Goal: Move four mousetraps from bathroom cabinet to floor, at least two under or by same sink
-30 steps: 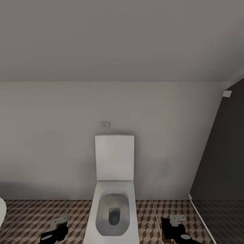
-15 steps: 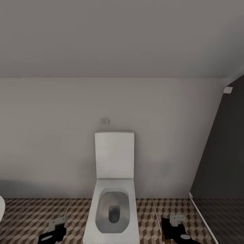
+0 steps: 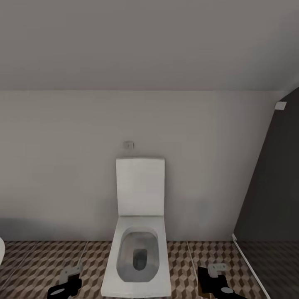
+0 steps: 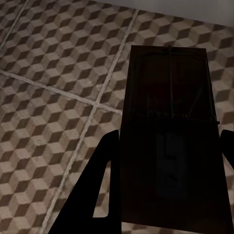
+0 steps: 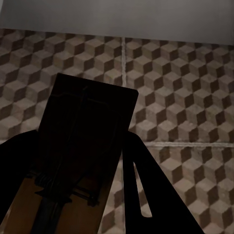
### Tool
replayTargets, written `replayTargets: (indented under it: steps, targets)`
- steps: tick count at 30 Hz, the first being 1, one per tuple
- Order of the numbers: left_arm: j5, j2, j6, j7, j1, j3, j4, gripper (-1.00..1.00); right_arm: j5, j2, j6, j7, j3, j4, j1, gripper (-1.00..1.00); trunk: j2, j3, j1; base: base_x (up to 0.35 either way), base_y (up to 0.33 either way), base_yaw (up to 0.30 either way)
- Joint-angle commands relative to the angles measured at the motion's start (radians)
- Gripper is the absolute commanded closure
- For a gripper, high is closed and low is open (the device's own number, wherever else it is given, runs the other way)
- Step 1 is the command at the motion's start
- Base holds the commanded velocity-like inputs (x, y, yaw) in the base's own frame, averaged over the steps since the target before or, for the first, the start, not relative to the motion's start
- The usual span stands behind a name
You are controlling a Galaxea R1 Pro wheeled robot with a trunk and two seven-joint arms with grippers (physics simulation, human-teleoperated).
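Each gripper's fingers hold a mousetrap flat over the bathroom floor (image 3: 182, 261), ready to carry: left gripper (image 4: 163, 161) with one mousetrap (image 4: 170, 122), right gripper (image 5: 73, 165) with another mousetrap (image 5: 85, 126); toilet (image 3: 139, 253) at 12 o'clock.

White toilet (image 3: 139, 232), brown/beige cube-pattern floor (image 3: 182, 265), grey wall (image 3: 62, 166).

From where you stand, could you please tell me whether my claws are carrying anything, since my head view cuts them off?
Observer: Yes, the left claw is shut on a trap, wire side facing its wrist camera.
Operator: Thank you. And the right one, please?
Observer: The right claw holds a second trap above the floor.
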Motion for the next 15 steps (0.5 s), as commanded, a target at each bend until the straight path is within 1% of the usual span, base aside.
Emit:
replayTargets:
  steps: [1, 15]
  targets:
    - [0.004, 0.002, 0.005, 0.01, 0.0, -0.009, -0.002, 1.0, 0.01, -0.001, -0.004, -0.006, -0.007, 0.004, -0.001, 1.0, -0.008, -0.004, 0.004, 0.0, 0.0, 0.0]
    - [0.004, 0.0, 0.004, 0.018, 0.0, -0.009, -0.002, 1.0, 0.01, -0.001, -0.004, -0.006, -0.007, 0.004, -0.001, 1.0, -0.106, -0.048, 0.058, 0.0, 0.0, 0.0]
